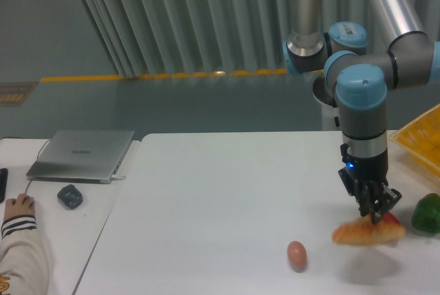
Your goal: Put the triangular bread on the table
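Arm bent down at right of frame, gripper (375, 214) pinched on triangular bread (368, 233), held above table (220, 199), laptop (82, 154) logo unreadable

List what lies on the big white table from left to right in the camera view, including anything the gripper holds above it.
egg → triangular bread, held above the table in the gripper → green pepper. The red pepper peeks out behind the bread, so its place in the order is unclear.
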You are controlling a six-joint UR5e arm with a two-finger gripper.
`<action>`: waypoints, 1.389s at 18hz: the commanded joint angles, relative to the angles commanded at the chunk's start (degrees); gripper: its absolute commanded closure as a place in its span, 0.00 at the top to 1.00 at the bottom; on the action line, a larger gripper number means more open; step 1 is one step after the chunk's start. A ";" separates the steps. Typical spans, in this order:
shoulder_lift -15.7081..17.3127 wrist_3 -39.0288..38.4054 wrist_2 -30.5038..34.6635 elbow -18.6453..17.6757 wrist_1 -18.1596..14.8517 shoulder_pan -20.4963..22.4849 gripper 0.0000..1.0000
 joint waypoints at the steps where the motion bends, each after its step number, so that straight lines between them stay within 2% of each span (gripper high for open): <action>1: 0.09 0.61 0.35 -0.17 0.00 0.00 1.00; 4: 0.79 0.70 0.53 -0.88 -0.26 0.00 1.00; 6: 2.37 0.79 0.88 -3.15 -0.62 0.00 1.00; 8: 3.08 0.97 1.76 -3.78 -0.61 0.70 1.00; 10: 3.43 4.90 1.84 -3.95 -0.96 1.93 1.00; 12: 5.09 10.35 1.67 -3.87 -3.94 4.12 1.00; 17: 6.50 18.70 1.41 -3.25 -10.45 9.83 1.00; 20: 7.21 26.69 1.23 -3.17 -14.05 13.96 1.00; 25: 7.30 35.84 0.88 -2.90 -15.47 18.62 1.00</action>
